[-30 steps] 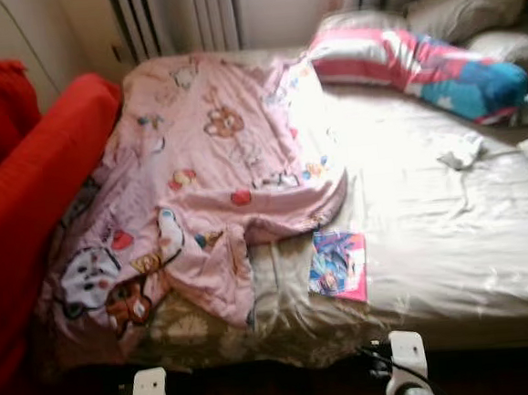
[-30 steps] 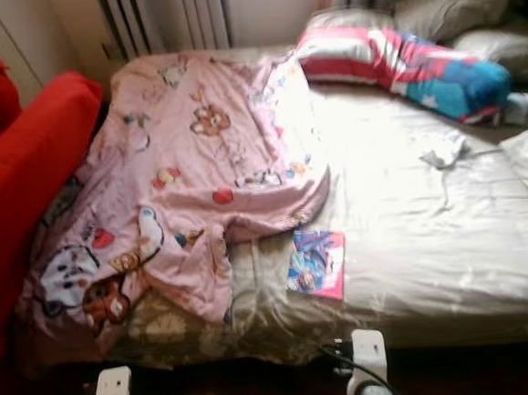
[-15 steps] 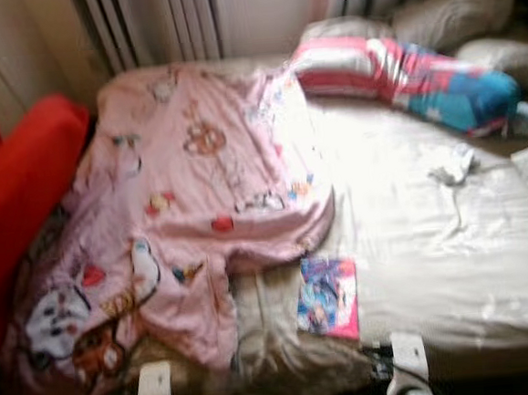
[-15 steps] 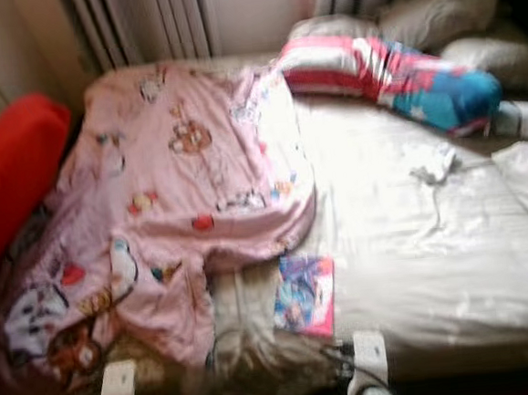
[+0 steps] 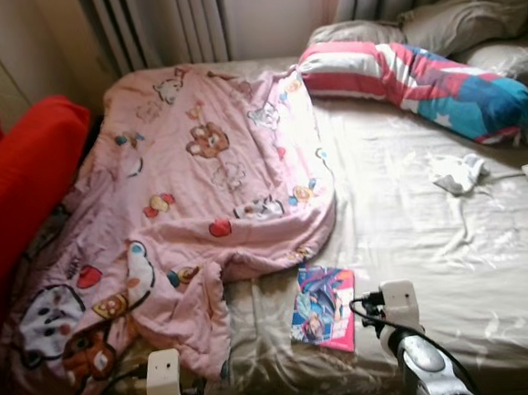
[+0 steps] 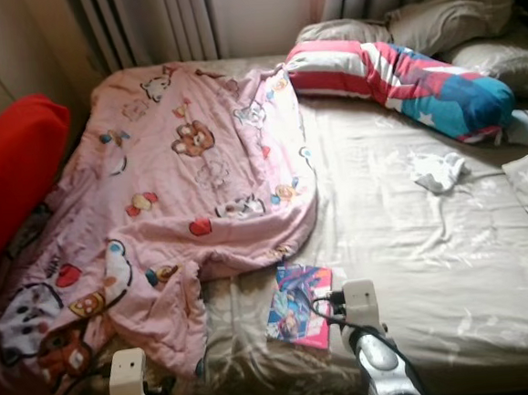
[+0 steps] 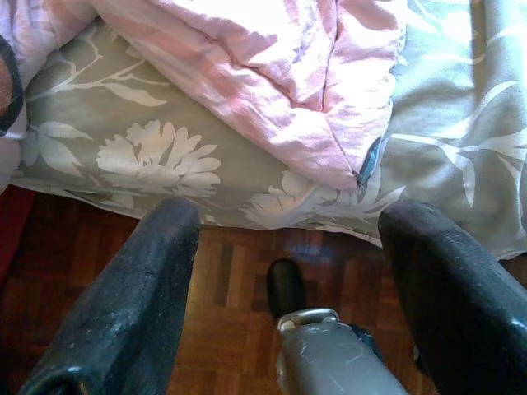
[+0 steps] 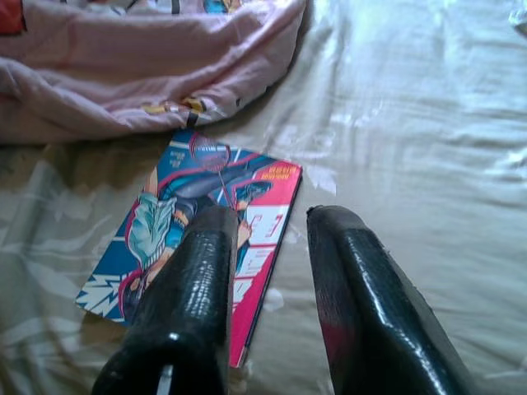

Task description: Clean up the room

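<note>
Our right claw [image 8: 263,271] open, empty, over book [image 5: 323,307] near bed [image 5: 432,239] edge. Left claw [image 7: 288,280] open, low. Blanket [image 5: 200,193] messy. We think cleanup barely begun.

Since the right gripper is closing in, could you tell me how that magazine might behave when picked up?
The magazine lies flat and thin on the bedsheet, so it probably bends and droops if pinched at one edge. Its glossy cover may slip between the right gripper fingers.
</note>
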{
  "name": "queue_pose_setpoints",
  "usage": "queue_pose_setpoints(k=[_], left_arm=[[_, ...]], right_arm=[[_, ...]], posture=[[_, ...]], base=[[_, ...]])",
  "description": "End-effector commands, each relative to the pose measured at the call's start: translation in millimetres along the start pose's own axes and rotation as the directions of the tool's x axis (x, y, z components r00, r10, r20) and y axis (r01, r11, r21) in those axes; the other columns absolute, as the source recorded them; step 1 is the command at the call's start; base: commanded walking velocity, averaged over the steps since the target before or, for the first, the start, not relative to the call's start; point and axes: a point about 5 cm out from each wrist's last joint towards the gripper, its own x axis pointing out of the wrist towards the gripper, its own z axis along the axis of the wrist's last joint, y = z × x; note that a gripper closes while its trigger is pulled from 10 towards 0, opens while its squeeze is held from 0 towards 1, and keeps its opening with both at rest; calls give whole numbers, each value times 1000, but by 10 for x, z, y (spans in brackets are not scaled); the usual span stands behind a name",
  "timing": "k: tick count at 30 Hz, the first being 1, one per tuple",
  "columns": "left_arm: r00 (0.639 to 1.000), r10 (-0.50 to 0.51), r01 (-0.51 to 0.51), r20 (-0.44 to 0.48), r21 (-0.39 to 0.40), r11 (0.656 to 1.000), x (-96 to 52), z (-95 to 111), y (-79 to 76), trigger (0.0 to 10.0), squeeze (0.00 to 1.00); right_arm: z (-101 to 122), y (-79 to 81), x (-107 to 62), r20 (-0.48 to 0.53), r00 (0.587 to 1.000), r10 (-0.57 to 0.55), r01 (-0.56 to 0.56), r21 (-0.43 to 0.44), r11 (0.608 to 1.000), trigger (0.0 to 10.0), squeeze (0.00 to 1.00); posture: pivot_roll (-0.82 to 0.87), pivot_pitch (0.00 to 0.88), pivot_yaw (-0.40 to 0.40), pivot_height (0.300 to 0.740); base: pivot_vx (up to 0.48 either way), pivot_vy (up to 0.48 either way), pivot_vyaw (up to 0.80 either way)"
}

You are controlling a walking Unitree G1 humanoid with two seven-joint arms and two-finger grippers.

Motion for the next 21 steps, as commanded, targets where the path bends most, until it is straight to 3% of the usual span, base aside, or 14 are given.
queue_pose_setpoints(k=[1, 5, 9, 15, 21], left_arm=[[1000, -4, 3, -15, -17, 1000, -11, -51, -19, 10000, 0], [1000, -7, 6, -14, -23, 1000, -12, -60, -49, 10000, 0], [1000, -10, 9, -10, -21, 1000, -14, -61, -40, 10000, 0], [1000, -16, 16, -8, -13, 1000, -20, -65, -14, 10000, 0], [1000, -6, 7, 26, -15, 1000, -11, 0, 18, 10000, 0]], right_arm=[[20, 4, -5, 24, 1000, 10, -9, -15, 1000, 10000, 0], [104, -34, -4, 97, 995, -31, 26, 48, 998, 10000, 0], [216, -19, 9, 166, 985, -38, 34, 27, 999, 10000, 0], [239, 12, 20, 171, 985, -33, 34, 0, 999, 10000, 0], [230, 19, 14, 174, 983, -58, 50, 48, 998, 10000, 0]], posture=[[-97, 88, 7, 740], [-97, 88, 8, 740], [-92, 97, 18, 740], [-89, 101, 33, 740], [-93, 101, 34, 706]], base=[[0, 0, 0], [0, 0, 0], [0, 0, 0], [0, 0, 0], [0, 0, 0]])
